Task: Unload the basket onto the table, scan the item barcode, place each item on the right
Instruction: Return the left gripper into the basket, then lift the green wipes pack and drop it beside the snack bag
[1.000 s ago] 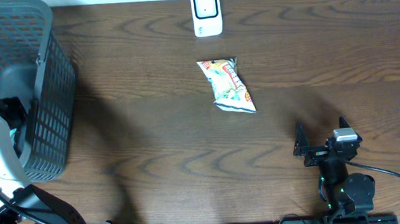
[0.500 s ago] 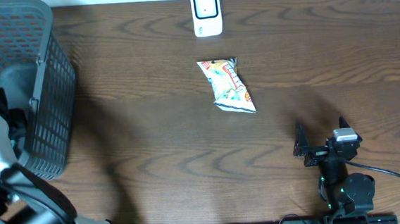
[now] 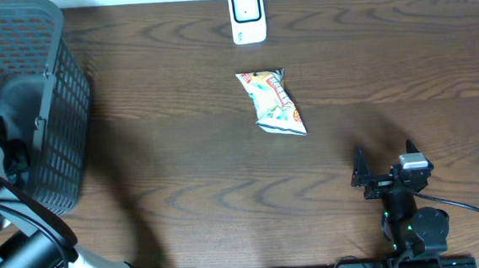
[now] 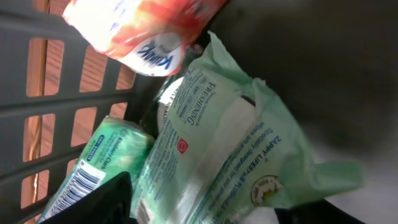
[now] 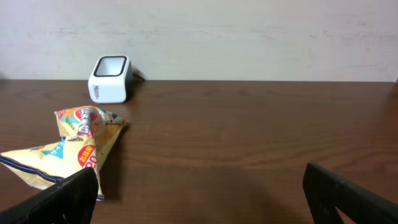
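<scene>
One pale-green packet (image 4: pixel 236 155) lies between fingers of left end effector (image 4: pixel 208 208), grip unclear; right end effector (image 5: pixel 202 193) spread.

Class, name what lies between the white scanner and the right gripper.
A yellow snack bag lies roughly between the scanner and the right gripper, clearest in the overhead view.
</scene>
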You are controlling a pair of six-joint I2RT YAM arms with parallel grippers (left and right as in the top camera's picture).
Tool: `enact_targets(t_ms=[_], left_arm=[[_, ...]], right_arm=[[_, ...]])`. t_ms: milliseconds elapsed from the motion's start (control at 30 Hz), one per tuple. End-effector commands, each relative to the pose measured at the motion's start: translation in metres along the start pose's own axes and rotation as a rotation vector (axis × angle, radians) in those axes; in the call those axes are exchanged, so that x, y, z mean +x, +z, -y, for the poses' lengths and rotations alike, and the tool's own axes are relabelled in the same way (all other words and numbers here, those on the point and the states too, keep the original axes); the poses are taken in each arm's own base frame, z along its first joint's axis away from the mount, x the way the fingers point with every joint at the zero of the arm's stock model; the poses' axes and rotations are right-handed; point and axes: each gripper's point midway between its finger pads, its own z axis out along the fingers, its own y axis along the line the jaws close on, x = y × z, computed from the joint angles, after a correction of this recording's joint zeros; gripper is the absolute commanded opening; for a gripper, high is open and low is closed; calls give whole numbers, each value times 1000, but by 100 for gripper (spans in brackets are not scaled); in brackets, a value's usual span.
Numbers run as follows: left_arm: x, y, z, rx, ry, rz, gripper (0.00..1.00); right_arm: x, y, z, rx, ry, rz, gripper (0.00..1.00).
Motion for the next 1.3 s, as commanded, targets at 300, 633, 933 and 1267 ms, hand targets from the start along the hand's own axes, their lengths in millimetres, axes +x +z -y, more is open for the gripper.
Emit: enact_targets(t_ms=[300, 633, 933, 1267], left_arm=[[1, 13, 25, 172, -18, 23, 50], [-8, -3, 18, 162, -186, 61, 7], [-71, -147, -56, 85, -655, 539, 7], [-100, -410, -35, 779, -848, 1236, 7]], right_arm=[[1, 0, 2, 9, 10, -3, 99], [1, 0, 2, 9, 10, -3, 99], [1, 0, 2, 9, 10, -3, 99], [1, 0, 2, 9, 10, -3, 99]])
